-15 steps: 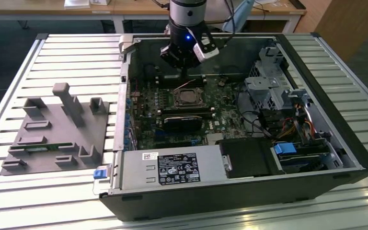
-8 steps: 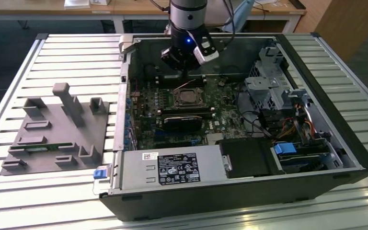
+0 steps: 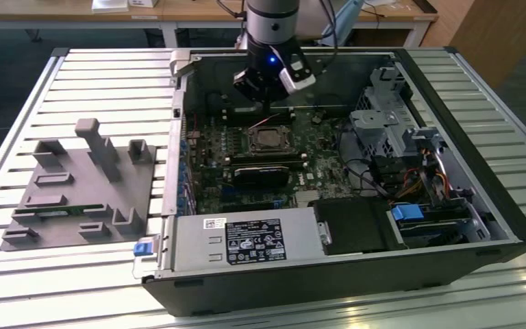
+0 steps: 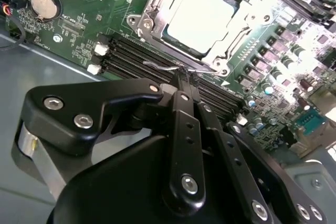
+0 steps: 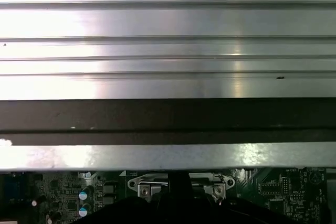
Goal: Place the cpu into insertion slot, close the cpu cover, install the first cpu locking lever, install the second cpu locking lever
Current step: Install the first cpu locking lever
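1. The tool (image 4: 182, 80) is narrow. Its fingertips are drawn together on the thin wire of a cpu locking lever (image 4: 157, 65), which it appears to pinch just beside the socket.
2. The cpu (image 4: 202, 17) lies flat in the insertion slot (image 3: 270, 139), with the cpu cover (image 4: 155, 6) down around it.
3. Done well, I judge, the wire is gripped firmly, swung along its hinge arc and pressed low enough to catch its hook, without scraping the memory slots (image 4: 126, 56) alongside.
4. The second wrist view gives the fingertip contact. The exterior view places the tool over the far part of the open case (image 3: 482, 205), with a grey fixture (image 3: 80, 185) on the surface (image 3: 25, 103) at the exterior view's left.
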`<state>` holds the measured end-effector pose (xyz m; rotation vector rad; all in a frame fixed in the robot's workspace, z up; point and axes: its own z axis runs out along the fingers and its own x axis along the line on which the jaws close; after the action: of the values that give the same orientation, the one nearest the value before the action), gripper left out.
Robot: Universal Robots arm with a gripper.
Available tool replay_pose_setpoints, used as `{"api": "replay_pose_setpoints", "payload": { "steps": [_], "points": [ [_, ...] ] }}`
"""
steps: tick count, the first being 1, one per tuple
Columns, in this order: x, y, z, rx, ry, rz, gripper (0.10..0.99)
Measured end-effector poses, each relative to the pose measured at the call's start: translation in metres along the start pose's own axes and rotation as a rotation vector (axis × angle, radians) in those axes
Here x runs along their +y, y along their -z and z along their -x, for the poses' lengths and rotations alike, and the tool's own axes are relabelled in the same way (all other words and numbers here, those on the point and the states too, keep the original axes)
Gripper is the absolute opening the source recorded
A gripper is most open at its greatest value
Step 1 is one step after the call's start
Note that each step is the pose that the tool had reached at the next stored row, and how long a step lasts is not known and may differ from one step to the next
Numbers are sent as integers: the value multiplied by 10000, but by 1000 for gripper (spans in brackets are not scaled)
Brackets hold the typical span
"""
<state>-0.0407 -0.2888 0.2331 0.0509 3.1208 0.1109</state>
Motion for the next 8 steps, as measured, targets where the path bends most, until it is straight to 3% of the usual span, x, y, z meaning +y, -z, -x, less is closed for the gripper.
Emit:
{"api": "replay_pose_setpoints", "payload": {
  "steps": [8],
  "points": [
    [29,-46,28,0,-4,-1,106]
  ]
}}
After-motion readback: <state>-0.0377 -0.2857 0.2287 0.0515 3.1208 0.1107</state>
